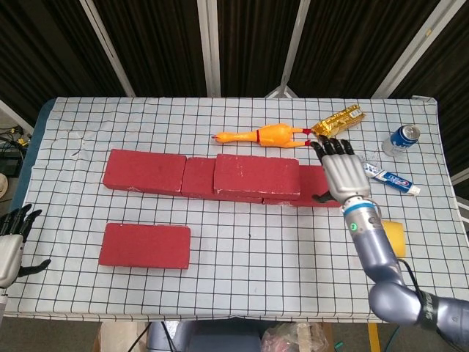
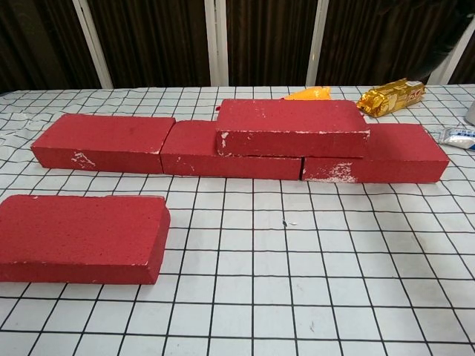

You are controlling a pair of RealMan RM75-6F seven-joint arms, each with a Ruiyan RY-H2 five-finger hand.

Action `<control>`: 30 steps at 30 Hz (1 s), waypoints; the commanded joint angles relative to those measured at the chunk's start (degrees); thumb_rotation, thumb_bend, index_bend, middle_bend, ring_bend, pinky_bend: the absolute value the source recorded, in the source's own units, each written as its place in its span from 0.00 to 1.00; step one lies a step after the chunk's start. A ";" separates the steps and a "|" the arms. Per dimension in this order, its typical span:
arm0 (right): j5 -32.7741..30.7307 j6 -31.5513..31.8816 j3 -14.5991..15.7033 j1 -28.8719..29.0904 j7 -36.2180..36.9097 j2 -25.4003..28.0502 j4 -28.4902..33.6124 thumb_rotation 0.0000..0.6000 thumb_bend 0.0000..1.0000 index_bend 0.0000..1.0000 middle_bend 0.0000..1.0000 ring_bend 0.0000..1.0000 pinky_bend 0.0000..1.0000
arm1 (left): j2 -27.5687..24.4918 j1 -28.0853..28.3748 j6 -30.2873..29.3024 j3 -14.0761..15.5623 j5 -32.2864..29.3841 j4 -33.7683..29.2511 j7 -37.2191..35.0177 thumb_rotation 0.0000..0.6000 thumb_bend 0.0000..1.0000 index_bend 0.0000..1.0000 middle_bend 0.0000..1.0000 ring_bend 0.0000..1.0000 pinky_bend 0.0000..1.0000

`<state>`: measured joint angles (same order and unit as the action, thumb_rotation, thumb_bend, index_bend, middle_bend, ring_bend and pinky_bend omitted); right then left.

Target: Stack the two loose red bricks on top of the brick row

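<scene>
One stacked brick [image 1: 256,174] lay on the brick row [image 1: 146,172] in the head view, and the loose brick [image 1: 145,245] sat apart on the tabletop [image 1: 293,249]. Right hand [image 1: 342,176] hovered over the row's right end, fingers [image 1: 330,149] spread, holding nothing; left hand [image 1: 10,246] was at the tabletop's left edge, fingers apart. Chest view showed the stacked brick [image 2: 292,127] bridging the row's [image 2: 104,142] joint, loose brick [image 2: 80,237] nearer; part of the right hand appeared, blurred, at the top right
</scene>
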<state>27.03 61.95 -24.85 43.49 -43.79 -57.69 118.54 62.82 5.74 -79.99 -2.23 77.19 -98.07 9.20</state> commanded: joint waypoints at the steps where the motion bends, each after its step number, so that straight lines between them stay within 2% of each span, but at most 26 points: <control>1: 32.20 4.24 9.68 -20.92 22.75 7.28 3.00 1.00 0.16 0.12 0.00 0.00 0.00 | 0.34 -0.26 -0.47 0.50 0.79 -0.34 0.58 1.00 0.00 0.12 0.00 0.00 0.02; 5: 46.51 9.66 15.42 -28.24 32.68 6.56 -1.37 1.00 0.16 0.12 0.00 0.00 0.00 | 0.88 -0.16 -0.45 1.11 2.01 -1.14 1.65 1.00 0.00 0.12 0.00 0.00 0.02; 11: 56.02 17.36 21.33 -34.86 37.99 1.79 -8.75 1.00 0.16 0.12 0.00 0.00 0.00 | 1.59 -0.10 -1.92 1.45 4.55 -3.37 4.66 1.00 0.00 0.11 0.00 0.00 0.02; 14: 57.88 19.19 22.94 -36.60 38.99 -0.06 -10.73 1.00 0.16 0.12 0.00 0.00 0.00 | 1.86 0.18 -1.95 1.27 4.30 -5.18 7.80 1.00 0.00 0.09 0.00 0.00 0.02; 19: 60.01 20.71 24.45 -38.15 40.44 -1.81 -12.91 1.00 0.16 0.12 0.00 0.00 0.00 | -0.89 3.28 3.88 0.90 0.98 -9.95 13.31 1.00 0.00 0.04 0.00 0.00 0.02; 28: 58.23 19.70 24.39 -38.61 42.80 -3.55 -16.79 1.00 0.16 0.12 0.00 0.00 0.00 | -3.17 11.57 17.48 0.44 -3.74 -17.00 16.94 1.00 0.00 0.03 0.00 0.00 0.02; 30: 57.84 19.51 24.26 -38.69 44.07 -3.75 -17.64 1.00 0.16 0.12 0.00 0.00 0.00 | -3.00 12.92 18.56 -0.14 -5.11 -17.64 17.93 1.00 0.00 0.03 0.00 0.00 0.02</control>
<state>85.22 81.76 -0.52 4.85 -0.55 -61.19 101.55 60.16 16.84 -63.06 -1.85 73.75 -114.31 25.83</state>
